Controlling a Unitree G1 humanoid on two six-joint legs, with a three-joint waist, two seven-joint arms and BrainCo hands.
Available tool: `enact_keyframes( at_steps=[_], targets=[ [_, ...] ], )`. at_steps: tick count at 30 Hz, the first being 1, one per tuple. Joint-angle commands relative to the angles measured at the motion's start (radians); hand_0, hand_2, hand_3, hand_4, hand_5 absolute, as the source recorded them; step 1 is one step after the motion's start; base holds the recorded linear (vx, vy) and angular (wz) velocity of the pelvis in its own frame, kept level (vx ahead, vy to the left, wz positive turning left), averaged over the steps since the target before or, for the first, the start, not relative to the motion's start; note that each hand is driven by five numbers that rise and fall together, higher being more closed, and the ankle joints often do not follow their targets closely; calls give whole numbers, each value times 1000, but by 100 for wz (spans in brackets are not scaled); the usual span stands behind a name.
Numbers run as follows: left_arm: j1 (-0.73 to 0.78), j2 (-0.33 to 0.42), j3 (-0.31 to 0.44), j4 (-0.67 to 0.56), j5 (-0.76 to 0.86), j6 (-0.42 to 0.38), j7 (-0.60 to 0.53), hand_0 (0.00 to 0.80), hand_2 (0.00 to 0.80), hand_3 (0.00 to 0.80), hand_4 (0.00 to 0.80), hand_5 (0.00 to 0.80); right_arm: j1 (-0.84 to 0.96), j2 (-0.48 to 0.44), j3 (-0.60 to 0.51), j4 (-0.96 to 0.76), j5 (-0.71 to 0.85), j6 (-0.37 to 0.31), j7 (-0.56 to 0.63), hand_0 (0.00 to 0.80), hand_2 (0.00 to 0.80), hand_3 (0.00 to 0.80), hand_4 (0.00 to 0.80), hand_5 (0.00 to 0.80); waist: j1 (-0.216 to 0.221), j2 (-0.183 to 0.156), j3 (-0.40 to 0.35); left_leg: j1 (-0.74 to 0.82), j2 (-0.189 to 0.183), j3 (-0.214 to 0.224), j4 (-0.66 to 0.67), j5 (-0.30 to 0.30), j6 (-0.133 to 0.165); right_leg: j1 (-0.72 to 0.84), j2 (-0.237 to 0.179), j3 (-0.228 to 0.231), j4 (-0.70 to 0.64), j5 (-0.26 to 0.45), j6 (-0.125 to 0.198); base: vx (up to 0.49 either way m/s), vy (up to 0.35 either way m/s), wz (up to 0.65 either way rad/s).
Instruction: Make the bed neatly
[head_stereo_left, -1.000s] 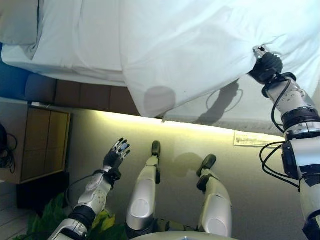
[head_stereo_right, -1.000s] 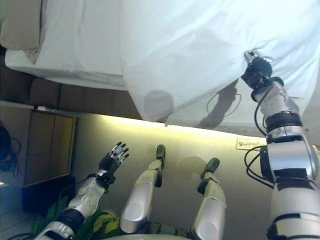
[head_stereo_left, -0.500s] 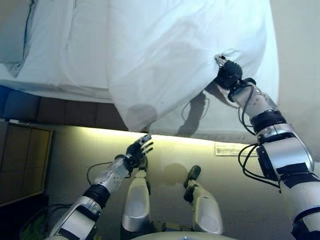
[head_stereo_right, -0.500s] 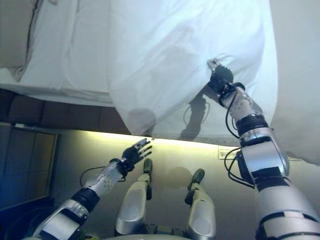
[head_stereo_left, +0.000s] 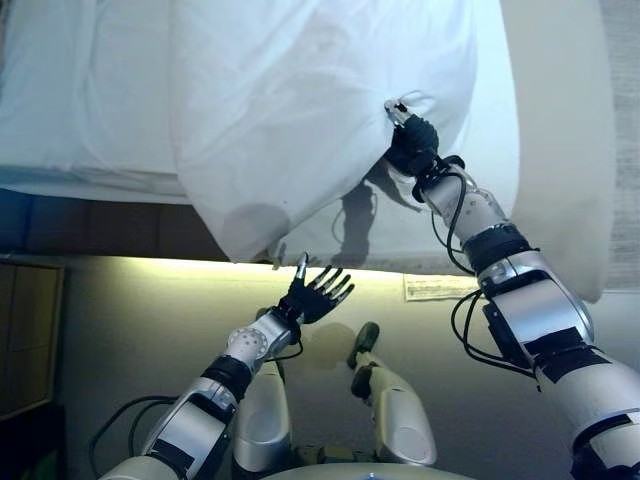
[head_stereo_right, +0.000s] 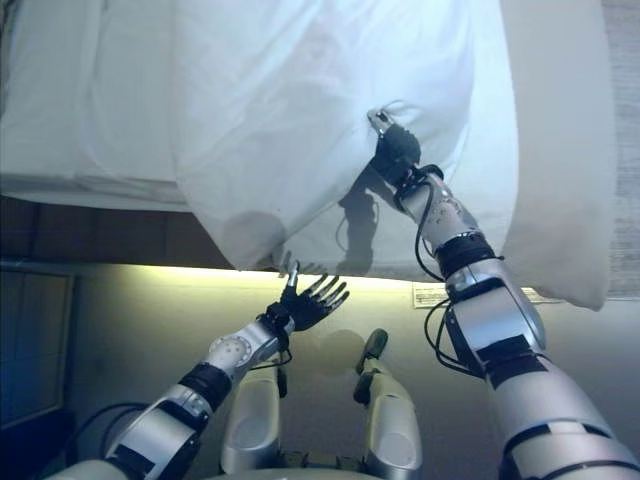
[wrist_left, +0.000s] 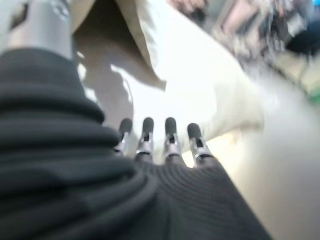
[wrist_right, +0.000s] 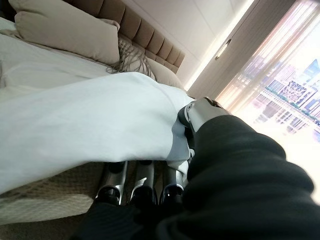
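White duvet (head_stereo_left: 320, 110) hung bunched in the right hand's (head_stereo_left: 410, 140) clenched fingers, mid-spread; the left hand (head_stereo_left: 315, 293), fingers splayed, apparently needed the drooping corner next.

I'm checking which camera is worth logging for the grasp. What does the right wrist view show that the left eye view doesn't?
Only the right wrist view shows the beige pillow, the padded headboard behind it and a bright window, plus the right hand's fingers curled under the cloth with the thumb on top. Only the left eye view shows the left hand, open and empty below the bed's edge, and the duvet's hanging corner. Both show the right hand pinching the white duvet.
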Motion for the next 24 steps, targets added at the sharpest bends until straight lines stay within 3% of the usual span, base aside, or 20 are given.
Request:
enact_keyframes(
  at_steps=[1,7,9,11,15,24],
  targets=[
    [-52,-39,13,5,-97,-42,-56,0,0,0,0,0,-6,22,-2,-204,74,-58,42,800,800,800,800,800,-1,-60,-36,-40,51,-16,44,-50,-11,7,-76,40,63,-73,104,48,-96,-4],
    [-122,-45,114,-41,-170,-186,-115,0,0,0,0,0,128,35,-24,-326,50,-39,35,800,800,800,800,800,-24,-102,-48,-36,65,-20,58,-59,-19,26,-62,45,53,-78,101,52,-80,-2],
    [-122,-45,114,-41,-170,-186,-115,0,0,0,0,0,128,35,-24,-326,50,-39,35,800,800,800,800,800,-24,-102,-48,-36,65,-20,58,-59,-19,26,-62,45,53,-78,101,18,-24,-1],
    [-154,-41,183,-82,-170,-268,-168,0,0,0,0,0,225,29,-30,-401,21,-17,59,800,800,800,800,800,-37,-126,-58,-31,73,-22,62,-64,-23,36,-56,46,49,-81,101,26,-87,-3],
    [-172,-26,233,-123,-170,-335,-217,0,0,0,0,0,338,25,-31,-479,0,0,99,800,800,800,800,800,-45,-156,-64,-33,80,-19,62,-48,-20,41,-54,33,44,-66,94,10,-68,2],
    [-211,70,341,-130,-170,-392,-259,0,0,0,0,0,495,36,-48,-563,-22,47,160,800,800,800,800,800,-52,-200,-87,-13,97,-20,59,-64,-27,71,-40,25,28,-72,97,42,-46,2]
  ],
)
